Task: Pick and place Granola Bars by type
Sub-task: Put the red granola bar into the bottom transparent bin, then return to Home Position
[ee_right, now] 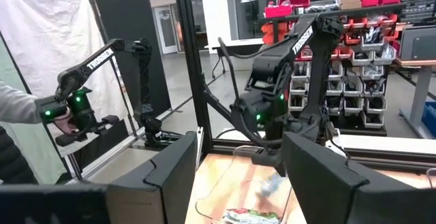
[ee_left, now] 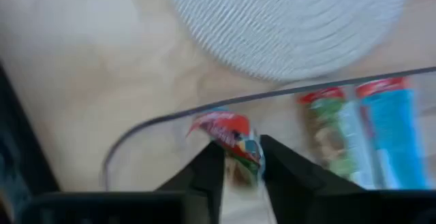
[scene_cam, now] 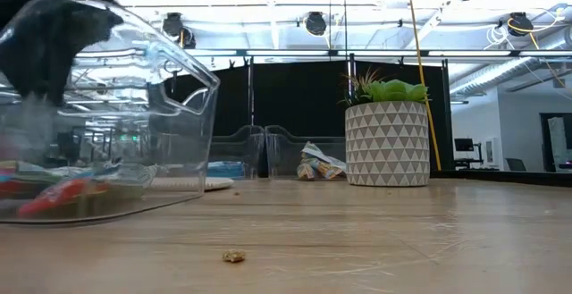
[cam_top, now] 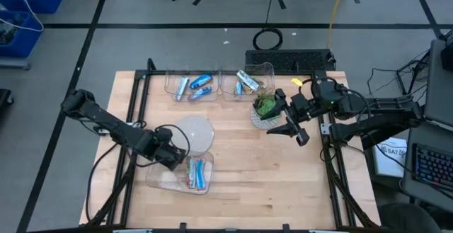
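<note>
In the lower left of the high view, over the near clear tub point(cam_top: 161, 179), my left gripper point(cam_top: 177, 158) pinches a red-tipped granola bar point(ee_left: 234, 139) between its fingers point(ee_left: 206, 173). Two more bars point(cam_top: 197, 173), green and blue, lie in that tub beside it. At right centre, my right gripper point(cam_top: 296, 125) hangs spread beside the potted plant point(cam_top: 265, 110).

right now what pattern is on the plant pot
White with a grey triangle pattern on the plant pot, clearest in the low view.

a robotics lab: parts-bin shelves point(ee_right: 354, 81), spare robot arms point(ee_right: 88, 81).
</note>
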